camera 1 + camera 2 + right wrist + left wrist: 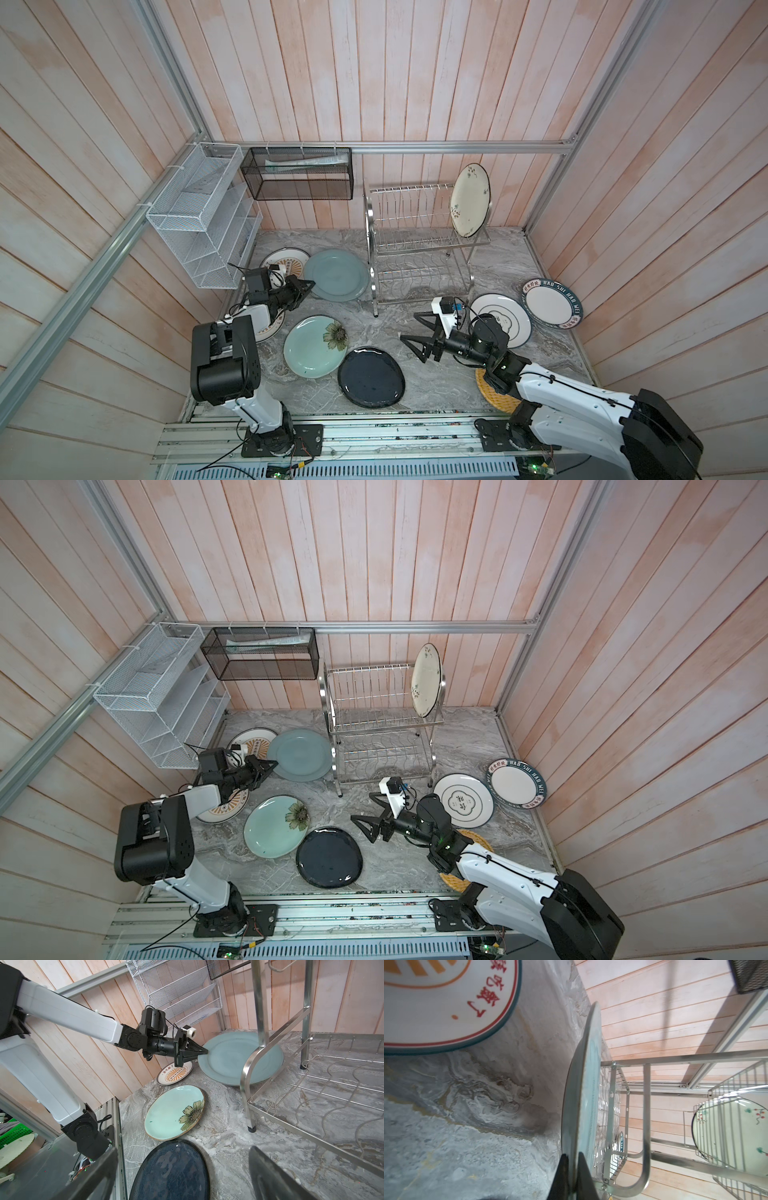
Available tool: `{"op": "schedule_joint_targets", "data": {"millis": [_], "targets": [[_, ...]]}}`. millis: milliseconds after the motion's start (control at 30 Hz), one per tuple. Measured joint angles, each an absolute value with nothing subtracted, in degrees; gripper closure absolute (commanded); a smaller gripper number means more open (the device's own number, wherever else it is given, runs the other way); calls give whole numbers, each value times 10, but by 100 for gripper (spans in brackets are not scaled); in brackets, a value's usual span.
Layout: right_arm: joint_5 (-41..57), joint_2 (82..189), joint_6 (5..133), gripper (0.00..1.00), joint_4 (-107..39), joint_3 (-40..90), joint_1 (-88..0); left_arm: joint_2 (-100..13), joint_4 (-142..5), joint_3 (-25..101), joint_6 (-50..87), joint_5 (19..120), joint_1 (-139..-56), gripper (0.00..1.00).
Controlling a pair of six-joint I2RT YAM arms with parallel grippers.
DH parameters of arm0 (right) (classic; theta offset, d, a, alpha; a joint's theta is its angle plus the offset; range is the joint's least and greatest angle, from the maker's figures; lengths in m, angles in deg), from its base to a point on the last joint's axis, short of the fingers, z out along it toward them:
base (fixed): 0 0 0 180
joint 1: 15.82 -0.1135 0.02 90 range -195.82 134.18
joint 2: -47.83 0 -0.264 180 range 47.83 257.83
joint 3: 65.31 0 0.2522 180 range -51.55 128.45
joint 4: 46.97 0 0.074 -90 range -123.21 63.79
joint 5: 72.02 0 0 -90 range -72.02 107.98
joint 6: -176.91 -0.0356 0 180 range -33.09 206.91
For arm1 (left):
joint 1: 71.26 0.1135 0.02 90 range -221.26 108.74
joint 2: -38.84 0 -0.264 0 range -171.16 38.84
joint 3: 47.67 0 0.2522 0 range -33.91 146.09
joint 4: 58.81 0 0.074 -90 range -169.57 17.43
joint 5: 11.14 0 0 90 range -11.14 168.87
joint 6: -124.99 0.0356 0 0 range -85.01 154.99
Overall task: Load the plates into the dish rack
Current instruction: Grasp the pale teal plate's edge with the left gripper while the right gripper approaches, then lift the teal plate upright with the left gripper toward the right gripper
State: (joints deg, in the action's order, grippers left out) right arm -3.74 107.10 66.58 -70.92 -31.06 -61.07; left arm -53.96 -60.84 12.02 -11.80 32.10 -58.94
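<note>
My left gripper (309,284) (572,1167) is shut on the rim of the grey-blue plate (336,274) (228,1057), on the side away from the dish rack (409,187). The plate's far edge lies by the rack's front leg. A cream plate (469,199) stands upright in the rack's top tier. My right gripper (409,327) (185,1167) hangs open above the dark navy plate (371,377), holding nothing. The pale green flowered plate (311,347) lies beside it. Two white lettered plates (550,303) lie at the right. An orange-sunburst plate (286,257) lies behind my left wrist.
A white mesh organiser (199,216) and a black mesh basket (299,174) hang on the walls at the back left. A yellow woven plate (494,395) is partly hidden under my right arm. Another sunburst plate (270,330) lies under my left arm.
</note>
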Motion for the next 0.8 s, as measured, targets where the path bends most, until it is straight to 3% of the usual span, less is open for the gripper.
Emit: {"op": "schedule_joint_targets", "data": {"millis": [500, 800], "targets": [[-14, 1086, 675, 2, -695, -310, -611, -278, -745, 87, -133, 432, -574, 100], [19, 1083, 677, 2, -686, -310, -610, -141, -861, 82, -146, 431, -561, 100]]}}
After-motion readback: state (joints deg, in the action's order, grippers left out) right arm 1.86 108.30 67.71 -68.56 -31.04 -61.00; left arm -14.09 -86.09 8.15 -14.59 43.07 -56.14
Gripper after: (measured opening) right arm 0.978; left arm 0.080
